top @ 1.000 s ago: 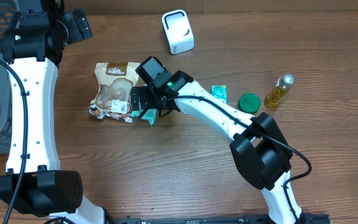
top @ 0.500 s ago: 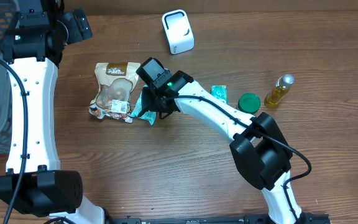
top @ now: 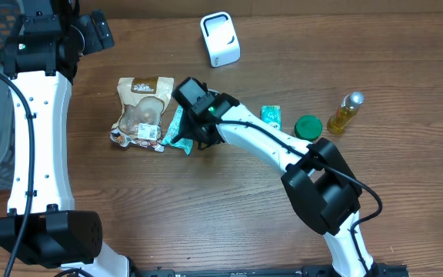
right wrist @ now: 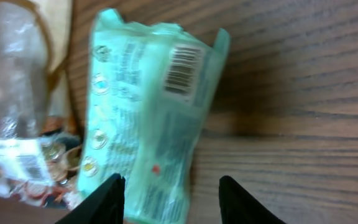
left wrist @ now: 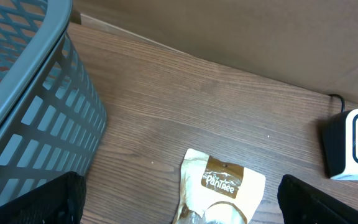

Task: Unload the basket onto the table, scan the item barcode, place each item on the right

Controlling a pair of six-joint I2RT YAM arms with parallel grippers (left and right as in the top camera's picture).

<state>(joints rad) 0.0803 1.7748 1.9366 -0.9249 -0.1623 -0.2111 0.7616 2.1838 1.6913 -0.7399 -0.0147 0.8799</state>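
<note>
The item, a mint-green packet [right wrist: 148,118], lies between the fingers of my right gripper [right wrist: 176,205], which is closing on its lower end. Its barcode [right wrist: 182,68] faces the wrist camera. In the overhead view the green packet [top: 177,125] tilts up at my right gripper [top: 193,127], beside a tan snack bag [top: 141,111]. The white scanner [top: 220,38] stands at the back of the table, apart from the packet. My left gripper [left wrist: 179,205] hangs open high above the snack bag [left wrist: 219,186], with the scanner [left wrist: 353,143] at its right.
A grey mesh basket [left wrist: 23,93] fills the left side. To the right of the right arm lie a small green packet [top: 271,115], a green lid [top: 308,127] and a yellow oil bottle [top: 346,111].
My right gripper has partly closed from wide open over the green packet. The left arm has not moved.
</note>
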